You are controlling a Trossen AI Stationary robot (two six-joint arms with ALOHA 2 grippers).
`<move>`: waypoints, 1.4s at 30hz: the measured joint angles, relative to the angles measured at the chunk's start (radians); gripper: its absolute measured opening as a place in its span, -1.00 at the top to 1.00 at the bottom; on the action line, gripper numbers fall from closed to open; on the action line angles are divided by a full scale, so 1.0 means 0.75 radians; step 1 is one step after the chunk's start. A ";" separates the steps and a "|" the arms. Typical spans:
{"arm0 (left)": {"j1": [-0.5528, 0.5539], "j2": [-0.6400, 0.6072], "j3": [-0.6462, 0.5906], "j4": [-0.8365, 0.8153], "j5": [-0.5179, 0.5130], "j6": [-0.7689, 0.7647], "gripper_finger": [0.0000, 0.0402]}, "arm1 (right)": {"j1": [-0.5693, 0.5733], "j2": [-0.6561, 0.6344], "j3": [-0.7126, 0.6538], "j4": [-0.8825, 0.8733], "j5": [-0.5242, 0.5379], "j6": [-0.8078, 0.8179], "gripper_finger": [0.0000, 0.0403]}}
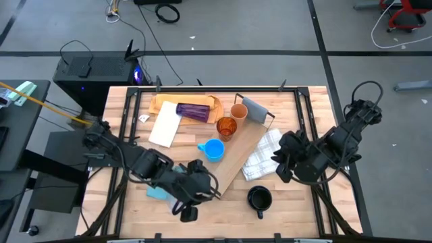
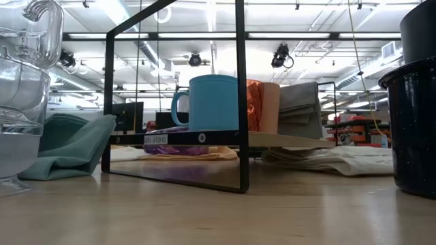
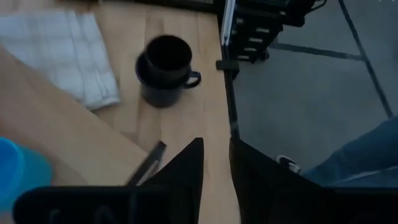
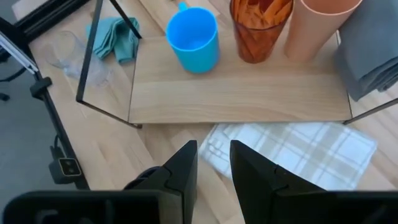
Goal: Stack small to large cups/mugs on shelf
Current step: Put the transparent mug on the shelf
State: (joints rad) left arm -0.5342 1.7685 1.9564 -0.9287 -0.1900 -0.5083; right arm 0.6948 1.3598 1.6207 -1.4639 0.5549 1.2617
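Note:
The shelf lies slantwise across the table. The tan cup, the amber translucent cup and the light blue mug stand in a row on its board. The purple tumbler lies on its side on tan paper behind the shelf. Near the front edge a black cup sits inside the dark mug. Stacked clear cups stand at the near left. My left gripper hovers by the shelf's near end, fingers slightly apart and holding nothing. My right gripper hovers over the white checked cloth, also narrowly open and holding nothing.
A teal cloth lies beside the shelf's near end under my left arm. White paper rests at the back left. The shelf's black end frame stands upright near the front. A person's leg shows beyond the table's front edge.

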 joint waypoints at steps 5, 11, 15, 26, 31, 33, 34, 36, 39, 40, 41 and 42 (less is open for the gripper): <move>-0.021 0.045 0.000 -0.018 0.035 -0.114 0.53 | 0.012 0.021 0.000 0.024 0.015 -0.006 0.49; -0.078 0.070 0.000 -0.181 0.094 -0.273 0.49 | 0.011 0.028 0.000 0.025 0.019 -0.010 0.49; -0.141 0.070 0.000 -0.308 0.091 -0.345 0.49 | 0.011 0.028 0.000 0.026 0.033 -0.010 0.49; -0.246 0.146 0.001 -0.548 -0.122 -0.286 0.49 | 0.002 0.028 0.000 0.030 0.049 -0.010 0.49; -0.251 0.200 0.000 -0.545 -0.095 -0.191 0.47 | 0.001 0.028 0.000 0.032 0.064 0.004 0.49; -0.249 0.209 0.000 -0.538 -0.095 -0.169 0.46 | 0.001 0.028 0.000 0.045 0.064 0.004 0.49; -0.248 0.209 0.000 -0.532 -0.095 -0.148 0.45 | 0.002 0.028 0.000 0.056 0.067 0.004 0.49; -0.248 0.209 0.000 -0.512 -0.095 -0.111 0.42 | 0.002 0.028 0.000 0.072 0.087 0.004 0.49; -0.246 0.209 0.000 -0.503 -0.093 -0.040 0.38 | 0.001 0.028 0.001 0.078 0.099 0.004 0.49; -0.246 0.209 0.000 -0.504 -0.092 -0.027 0.36 | 0.001 0.028 0.001 0.079 0.099 0.004 0.49; -0.245 0.209 0.000 -0.504 -0.091 -0.009 0.34 | 0.001 0.028 0.001 0.080 0.098 0.004 0.49; -0.242 0.209 0.000 -0.503 -0.090 -0.005 0.32 | 0.002 0.028 0.001 0.084 0.099 0.004 0.49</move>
State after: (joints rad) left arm -0.7160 1.9255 1.9564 -1.3060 -0.2576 -0.5123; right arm 0.6960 1.3811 1.6211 -1.4006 0.6288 1.2648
